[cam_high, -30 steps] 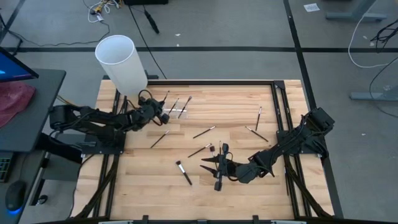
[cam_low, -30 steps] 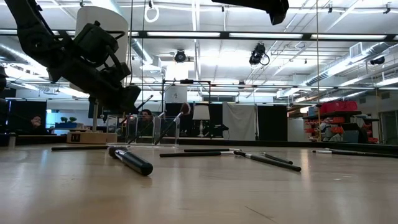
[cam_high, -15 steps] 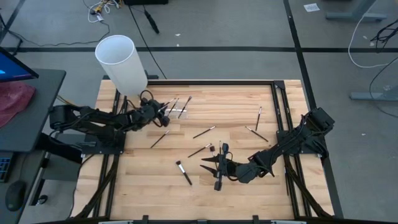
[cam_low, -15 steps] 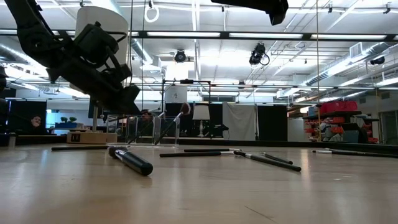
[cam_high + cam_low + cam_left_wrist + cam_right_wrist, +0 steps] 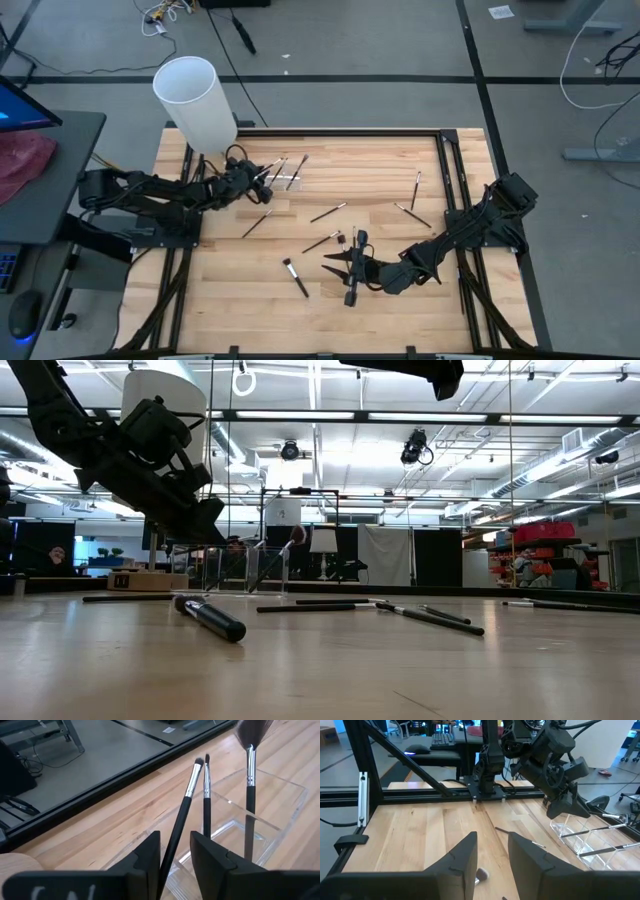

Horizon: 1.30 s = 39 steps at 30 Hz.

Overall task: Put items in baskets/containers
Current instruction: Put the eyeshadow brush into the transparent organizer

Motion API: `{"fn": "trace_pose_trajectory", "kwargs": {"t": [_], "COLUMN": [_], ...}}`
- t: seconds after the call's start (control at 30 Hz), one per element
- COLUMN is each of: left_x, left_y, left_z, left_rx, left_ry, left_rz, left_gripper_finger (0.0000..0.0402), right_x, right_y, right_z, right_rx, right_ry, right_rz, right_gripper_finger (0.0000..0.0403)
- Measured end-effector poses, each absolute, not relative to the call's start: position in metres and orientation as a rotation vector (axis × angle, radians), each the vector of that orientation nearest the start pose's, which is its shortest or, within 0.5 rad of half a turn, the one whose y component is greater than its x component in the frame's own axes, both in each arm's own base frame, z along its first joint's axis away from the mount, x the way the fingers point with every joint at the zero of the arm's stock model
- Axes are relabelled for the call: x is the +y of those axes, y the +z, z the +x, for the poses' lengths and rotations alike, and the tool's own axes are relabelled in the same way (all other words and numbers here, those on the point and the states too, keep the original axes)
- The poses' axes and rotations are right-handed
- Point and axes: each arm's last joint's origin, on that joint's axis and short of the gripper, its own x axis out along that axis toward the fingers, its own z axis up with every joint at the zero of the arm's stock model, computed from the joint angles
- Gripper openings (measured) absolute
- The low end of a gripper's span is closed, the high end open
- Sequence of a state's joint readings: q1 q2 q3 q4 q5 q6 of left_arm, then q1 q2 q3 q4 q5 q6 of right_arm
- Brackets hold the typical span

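The clear plastic holder (image 5: 288,180) (image 5: 265,815) stands near the table's far left, with three brushes (image 5: 206,795) (image 5: 250,775) leaning upright in it. My left gripper (image 5: 262,180) (image 5: 175,855) hovers at the holder's left side, part open around a thin dark makeup brush (image 5: 187,795). Several more brushes lie flat on the wood, among them (image 5: 328,212), (image 5: 257,222) and a thick one (image 5: 296,277) (image 5: 210,618). My right gripper (image 5: 338,263) (image 5: 492,855) hangs open over the near middle, above a brush (image 5: 352,288). The brush's dark handle (image 5: 172,852) stands loose between my left gripper's two parted fingers, below the silver ferrule. The brush runs on past the fingers, leaning loose in the holder, with its small bristle head (image 5: 198,764) above the holder's near wall. The handle's other end is hidden behind the fingers.
A tall white cylinder (image 5: 195,100) on a wooden base stands at the far left corner, close behind the left arm. Black frame rails (image 5: 450,180) border the table. Loose brushes (image 5: 412,215) (image 5: 417,185) lie toward the right; bare wood lies along the near edge.
My left gripper, now part open around its brush, has sunk a little. The right arm and the loose brushes have kept still.
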<state>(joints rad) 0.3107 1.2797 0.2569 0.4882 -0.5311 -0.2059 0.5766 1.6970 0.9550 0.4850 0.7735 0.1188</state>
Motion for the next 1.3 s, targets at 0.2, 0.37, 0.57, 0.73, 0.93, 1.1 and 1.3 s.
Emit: {"fn": "trace_pose_trajectory", "kwargs": {"t": [0.2,0.37,0.57,0.73,0.93,1.1,1.3], "left_x": [0.075,0.074,0.073,0.072,0.072,0.072,0.065], "left_y": [0.136,0.139,0.141,0.143,0.142,0.143,0.15], "left_z": [0.186,0.183,0.181,0.181,0.18,0.181,0.186], "left_rx": [0.451,0.461,0.462,0.451,0.477,0.485,0.428], "left_ry": [0.854,0.85,0.838,0.836,0.821,0.813,0.814], "left_rz": [-0.129,-0.129,-0.132,-0.133,-0.113,-0.076,0.005], "left_gripper_finger": [0.0094,0.0075,0.0046,0.0036,0.0031,0.0011,0.0011], "right_x": [0.179,0.179,0.179,0.179,0.179,0.179,0.179], "right_y": [0.222,0.222,0.222,0.222,0.222,0.222,0.221], "right_z": [0.313,0.313,0.313,0.313,0.313,0.313,0.313], "right_rx": [0.189,0.189,0.19,0.19,0.19,0.19,0.195], "right_ry": [-0.207,-0.207,-0.207,-0.207,-0.207,-0.207,-0.207], "right_rz": [-0.043,-0.043,-0.044,-0.044,-0.044,-0.044,-0.048], "right_gripper_finger": [0.0114,0.0114,0.0114,0.0114,0.0114,0.0114,0.0114]}}
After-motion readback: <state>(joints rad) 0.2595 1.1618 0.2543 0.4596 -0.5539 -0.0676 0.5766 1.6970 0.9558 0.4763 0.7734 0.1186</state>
